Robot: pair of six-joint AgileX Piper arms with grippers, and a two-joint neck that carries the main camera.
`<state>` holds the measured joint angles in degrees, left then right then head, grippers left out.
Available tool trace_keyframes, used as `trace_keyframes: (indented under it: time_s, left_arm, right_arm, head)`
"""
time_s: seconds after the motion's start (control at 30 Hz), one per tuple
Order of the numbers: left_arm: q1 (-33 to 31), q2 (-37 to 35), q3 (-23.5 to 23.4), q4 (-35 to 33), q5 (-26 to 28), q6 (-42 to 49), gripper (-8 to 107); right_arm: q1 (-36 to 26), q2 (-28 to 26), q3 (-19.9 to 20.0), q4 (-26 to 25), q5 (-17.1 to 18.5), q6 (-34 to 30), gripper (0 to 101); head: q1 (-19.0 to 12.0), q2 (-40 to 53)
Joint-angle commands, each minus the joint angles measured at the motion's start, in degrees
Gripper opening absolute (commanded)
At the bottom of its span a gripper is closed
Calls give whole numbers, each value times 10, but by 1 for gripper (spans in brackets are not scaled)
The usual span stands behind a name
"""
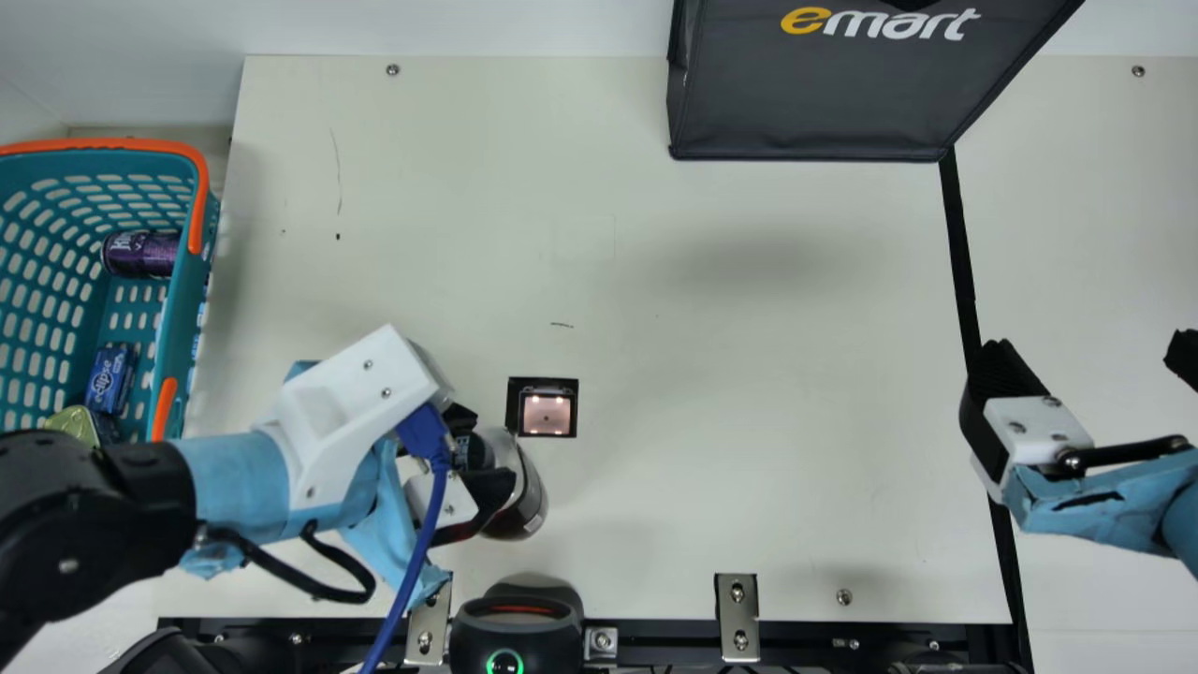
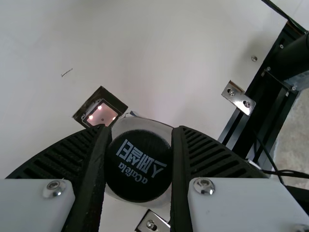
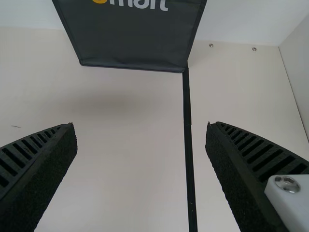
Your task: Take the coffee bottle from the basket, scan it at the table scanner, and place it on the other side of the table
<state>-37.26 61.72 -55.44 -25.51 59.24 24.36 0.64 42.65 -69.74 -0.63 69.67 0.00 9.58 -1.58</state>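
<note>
My left gripper (image 1: 484, 459) is shut on the coffee bottle (image 1: 526, 501), just below and left of the table scanner (image 1: 547, 414) in the main view. The bottle leans, its dark cap end between the fingers. In the left wrist view the black cap (image 2: 139, 166) sits between both pads of my left gripper (image 2: 139, 159), and the scanner window (image 2: 101, 113) is close beside the bottle. At the right side of the main view, my right gripper (image 1: 1090, 360) stands open; the right wrist view shows wide space between the fingers of this right gripper (image 3: 141, 140).
The teal basket (image 1: 173, 328) at the left holds a purple can (image 1: 140, 254), a blue pack (image 1: 111, 377) and a greenish item (image 1: 73, 424). A black bag (image 1: 814, 94) stands at the back. A black device (image 1: 517, 627) is at the front edge; a black strip (image 1: 961, 253) runs along the right.
</note>
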Motion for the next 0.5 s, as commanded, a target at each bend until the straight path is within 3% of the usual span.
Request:
trace_keyframes:
  time_s: [0.0,0.47]
  left_arm:
    - [19,6,-4,-16,7,92,-8]
    - [79,53,-39,-83,57,283,-8]
  right_arm:
    - [0,0,0,0,0,0,95]
    - [0,0,0,0,0,0,95]
  head:
    - [-17,0]
    - [-17,0]
